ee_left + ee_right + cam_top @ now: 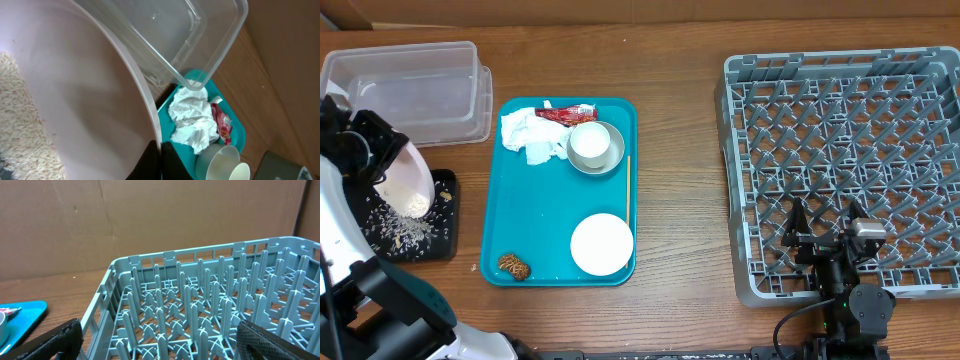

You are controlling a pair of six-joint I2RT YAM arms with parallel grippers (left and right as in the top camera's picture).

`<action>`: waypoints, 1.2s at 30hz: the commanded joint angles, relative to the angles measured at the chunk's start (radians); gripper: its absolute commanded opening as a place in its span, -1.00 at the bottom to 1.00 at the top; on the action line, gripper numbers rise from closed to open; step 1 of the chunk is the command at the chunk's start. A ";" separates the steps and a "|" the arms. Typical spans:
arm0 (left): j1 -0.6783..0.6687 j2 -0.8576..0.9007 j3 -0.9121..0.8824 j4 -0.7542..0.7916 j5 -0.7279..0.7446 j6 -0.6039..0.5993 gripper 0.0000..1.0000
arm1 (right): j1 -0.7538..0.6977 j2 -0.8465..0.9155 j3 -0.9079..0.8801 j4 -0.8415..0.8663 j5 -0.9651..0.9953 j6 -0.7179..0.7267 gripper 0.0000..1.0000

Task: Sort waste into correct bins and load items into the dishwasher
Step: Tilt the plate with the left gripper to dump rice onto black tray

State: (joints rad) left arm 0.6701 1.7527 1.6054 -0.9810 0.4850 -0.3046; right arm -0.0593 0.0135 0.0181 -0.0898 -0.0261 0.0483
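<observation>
**Plate tipped over black tray, grip half hidden**

The left fingers [167,165] show only as a dark sliver, pressed together on the plate's [408,180] rim. The plate tilts over the black tray [442,243] at the desk's [680,200] left edge, partly covering it. Rice [405,230] lies on both. The tub [420,95] stands behind. The teal tray [535,220] holds a napkin [530,135], wrapper [565,113], bowl [595,147], stick [628,175], small plate [602,243] and lump [513,265]. The right fingers [798,222] are spread over the rack's [735,180] near half.
</observation>
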 commanded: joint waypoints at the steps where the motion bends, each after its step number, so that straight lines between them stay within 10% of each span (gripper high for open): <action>1: 0.051 0.002 0.000 -0.007 0.156 0.103 -0.92 | -0.006 -0.011 -0.010 0.007 -0.001 -0.015 1.00; 27: 0.240 0.010 0.000 -0.109 0.545 0.317 -0.92 | -0.006 -0.011 -0.010 0.007 -0.001 -0.015 1.00; 36: 0.248 0.010 -0.014 -0.130 0.389 0.288 -0.92 | -0.006 -0.011 -0.010 0.007 -0.001 -0.015 1.00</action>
State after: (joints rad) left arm 0.9058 1.7527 1.6051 -1.1107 0.9115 -0.0193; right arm -0.0593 0.0135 0.0185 -0.0898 -0.0254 0.0479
